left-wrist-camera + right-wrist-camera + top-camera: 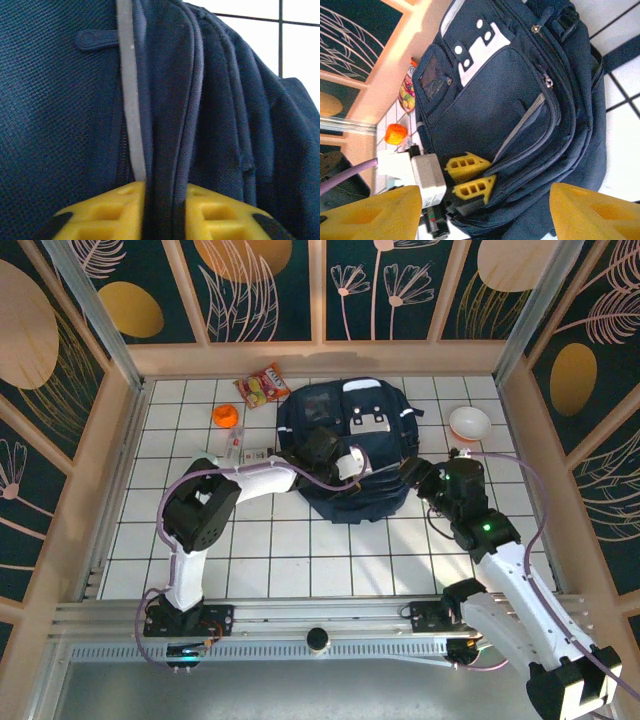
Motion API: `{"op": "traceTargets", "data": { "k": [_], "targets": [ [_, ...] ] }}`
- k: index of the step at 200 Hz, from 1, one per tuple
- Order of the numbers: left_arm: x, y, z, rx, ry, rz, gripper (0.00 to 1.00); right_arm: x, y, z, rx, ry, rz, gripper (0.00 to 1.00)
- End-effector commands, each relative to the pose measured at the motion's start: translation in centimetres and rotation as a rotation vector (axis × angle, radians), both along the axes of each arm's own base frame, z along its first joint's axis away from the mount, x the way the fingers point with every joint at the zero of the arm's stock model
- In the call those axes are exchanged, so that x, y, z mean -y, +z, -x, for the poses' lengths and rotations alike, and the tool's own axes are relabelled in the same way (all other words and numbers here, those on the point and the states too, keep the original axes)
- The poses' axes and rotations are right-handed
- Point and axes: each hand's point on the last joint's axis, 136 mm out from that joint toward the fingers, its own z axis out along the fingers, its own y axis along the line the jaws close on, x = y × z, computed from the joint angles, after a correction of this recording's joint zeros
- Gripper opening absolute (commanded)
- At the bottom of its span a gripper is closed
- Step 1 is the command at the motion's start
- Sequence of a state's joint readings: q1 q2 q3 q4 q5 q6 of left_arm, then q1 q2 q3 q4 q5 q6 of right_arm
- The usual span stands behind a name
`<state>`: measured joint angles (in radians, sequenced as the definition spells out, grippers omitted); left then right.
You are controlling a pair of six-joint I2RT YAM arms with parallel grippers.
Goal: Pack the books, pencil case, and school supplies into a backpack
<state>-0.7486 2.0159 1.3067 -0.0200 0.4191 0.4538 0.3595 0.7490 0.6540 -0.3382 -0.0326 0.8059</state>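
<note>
The fingers [105, 215] of the left gripper [164, 194] are clamped together on a fold of the backpack [345, 430], right beside a grey stripe and a zip seam. The backpack is navy woven fabric with a white-grey patch on its front. It lies front up in the middle of the tiled table [300, 550], toward the back wall. The right gripper [420, 478] sits at the bag's near right edge, its fingers [370, 215] spread wide and holding nothing. Bare tiles lie in front of the bag, between the arms. A snack packet [262, 385] and an orange ball [225, 416] sit to its back-left, and a white bowl [470, 423] to its right.
</note>
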Motion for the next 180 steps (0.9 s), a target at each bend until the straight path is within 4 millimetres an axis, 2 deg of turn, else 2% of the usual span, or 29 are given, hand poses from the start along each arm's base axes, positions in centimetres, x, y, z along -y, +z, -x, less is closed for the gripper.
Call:
{"op": "traceTargets", "data": {
  "k": [1, 11, 19, 45, 64, 77, 80, 85, 117, 129, 146, 180],
  "targets": [
    [0.2, 3.1, 0.2, -0.011, 0.032, 0.062, 0.48, 0.0, 3.0, -0.9, 0.164, 0.089, 0.156, 0.68],
    [0.0, 5.1, -0.7, -0.026, 0.075, 0.107, 0.61, -0.8, 3.7, -1.0, 0.218, 0.172, 0.222, 0.69],
    [-0.4, 6.7, -1.4, -0.051, 0.109, 0.152, 0.65, -1.4, 4.0, -1.0, 0.250, 0.237, 0.271, 0.69],
    [-3.4, 11.3, -4.0, -0.148, 0.263, 0.317, 0.72, -4.1, 4.2, -0.7, 0.311, 0.473, 0.400, 0.67],
    [-6.6, 13.1, -5.7, -0.199, 0.411, 0.405, 0.75, -6.2, 2.8, -0.5, 0.299, 0.635, 0.496, 0.67],
    [-9.1, 12.6, -6.7, -0.261, 0.526, 0.433, 0.77, -7.8, 1.4, -0.3, 0.283, 0.736, 0.580, 0.67],
    [-9.8, 13.4, -6.7, -0.263, 0.549, 0.455, 0.77, -8.3, 0.9, -0.2, 0.278, 0.767, 0.600, 0.67],
    [-10.8, 13.3, -7.0, -0.288, 0.598, 0.468, 0.78, -9.1, 0.2, -0.1, 0.272, 0.811, 0.635, 0.67],
    [-16.9, 11.1, -7.4, -0.421, 0.840, 0.543, 0.78, -13.6, -4.9, 0.8, 0.204, 1.065, 0.774, 0.69],
    [-18.7, 9.6, -6.6, -0.459, 0.912, 0.554, 0.79, -14.8, -6.8, 1.0, 0.176, 1.131, 0.800, 0.73],
    [-20.2, 8.8, -5.6, -0.479, 0.969, 0.572, 0.79, -15.8, -9.5, 0.4, 0.141, 1.181, 0.845, 0.78],
    [-21.2, 7.8, -3.9, -0.487, 1.006, 0.566, 0.79, -16.7, -13.4, -1.0, 0.078, 1.208, 0.884, 0.83]
  ]
}}
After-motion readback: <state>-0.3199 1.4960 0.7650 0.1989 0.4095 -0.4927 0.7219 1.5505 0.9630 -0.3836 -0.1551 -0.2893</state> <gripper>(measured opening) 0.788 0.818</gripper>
